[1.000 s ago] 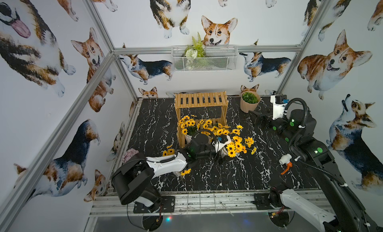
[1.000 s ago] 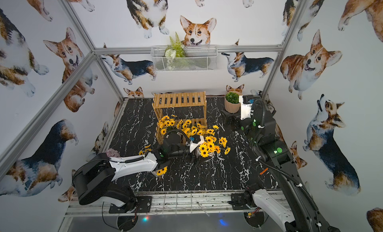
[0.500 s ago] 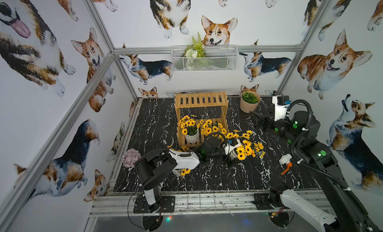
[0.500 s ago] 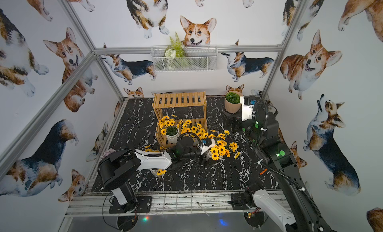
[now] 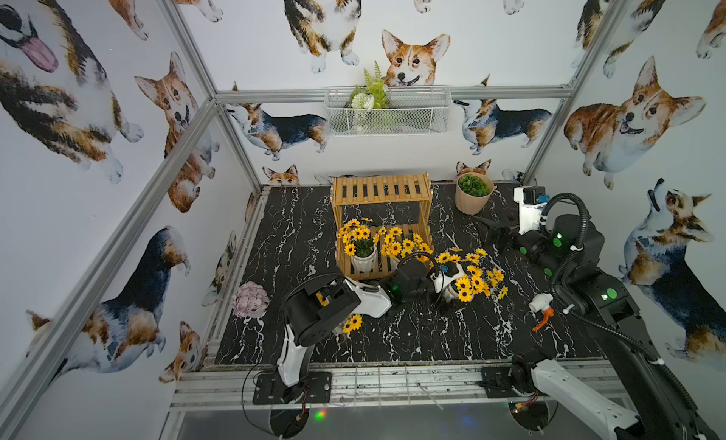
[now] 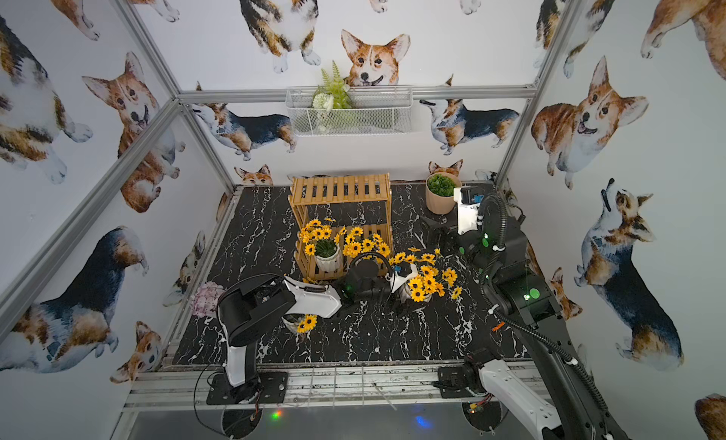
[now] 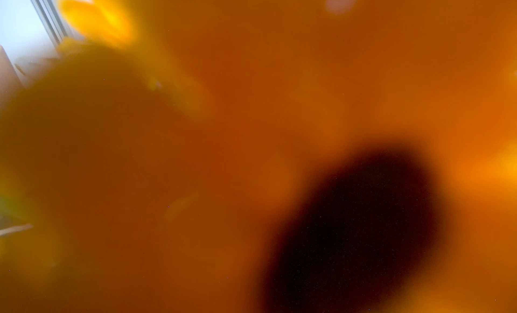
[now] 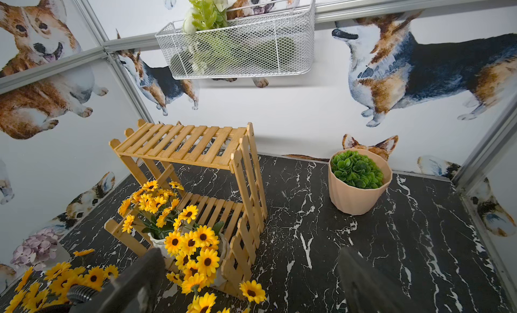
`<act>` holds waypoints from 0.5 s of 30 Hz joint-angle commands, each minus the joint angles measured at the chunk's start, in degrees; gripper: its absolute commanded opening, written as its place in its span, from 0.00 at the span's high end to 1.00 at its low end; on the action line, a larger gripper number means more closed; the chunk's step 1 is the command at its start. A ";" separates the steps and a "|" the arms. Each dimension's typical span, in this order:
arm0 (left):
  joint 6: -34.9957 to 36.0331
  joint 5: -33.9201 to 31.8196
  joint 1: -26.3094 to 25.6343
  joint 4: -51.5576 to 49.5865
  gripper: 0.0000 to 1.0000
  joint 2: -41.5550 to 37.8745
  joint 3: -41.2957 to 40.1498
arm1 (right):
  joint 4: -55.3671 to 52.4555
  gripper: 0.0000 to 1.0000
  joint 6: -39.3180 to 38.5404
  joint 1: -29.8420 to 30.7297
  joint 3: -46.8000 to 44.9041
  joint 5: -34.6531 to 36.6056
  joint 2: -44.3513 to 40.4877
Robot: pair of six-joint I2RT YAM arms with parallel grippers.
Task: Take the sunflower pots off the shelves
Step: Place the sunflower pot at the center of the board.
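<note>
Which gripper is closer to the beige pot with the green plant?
Right. The right gripper sits just in front of the beige pot; the left gripper is farther away, gripping a sunflower pot beside the shelves' front corner.

Bright, even white light all round, only soft shadows on the black tabletop [image 5: 412, 339]. The left wrist view is all blurred orange sunflower petals [image 7: 251, 116]; the right wrist view bends at its edges

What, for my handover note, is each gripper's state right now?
Left gripper: buried under the blooms of a sunflower pot; grip cannot be told.
Right gripper: open, holding nothing.
</note>
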 commanded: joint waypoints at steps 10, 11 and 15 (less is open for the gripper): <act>1.30 -1.45 -0.99 9.64 1.00 4.97 0.20 | -0.39 0.00 0.71 -0.03 -1.14 0.00 -1.19; 1.23 -1.71 -0.96 9.85 1.00 5.31 0.29 | -0.39 0.00 0.76 -0.03 -1.14 -0.05 -1.19; 0.97 -2.57 -1.04 10.41 1.00 6.45 0.55 | -0.48 0.00 0.61 -0.03 -1.16 0.01 -1.27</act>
